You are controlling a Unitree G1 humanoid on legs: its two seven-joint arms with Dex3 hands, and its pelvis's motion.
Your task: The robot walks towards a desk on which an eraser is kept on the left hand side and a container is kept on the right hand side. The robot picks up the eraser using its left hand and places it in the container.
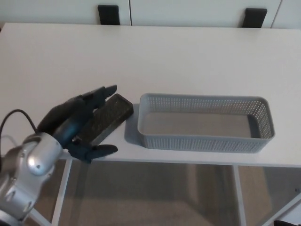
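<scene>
A white counter is filling most of the head view, its smooth top lying bare apart from two things near the front edge. Beyond its far edge, pale cabinet fronts or wall panels are showing, with two dark rectangular blocks sitting against them, one toward each side. Below the front edge, white frame legs are running down over a beige floor.

The dark eraser is lying flat on the counter, angled diagonally, its upper end just beside the left end of the grey mesh container without clearly touching it. The container is standing upright to the right, long side facing the camera, its inside holding nothing.

The left hand is coming in from the lower left on a silver forearm, its fingers spreading along the eraser's far side and its thumb reaching out at the near side, wide around the lower end; whether they are pressing on it cannot be told. The right hand is not showing.
</scene>
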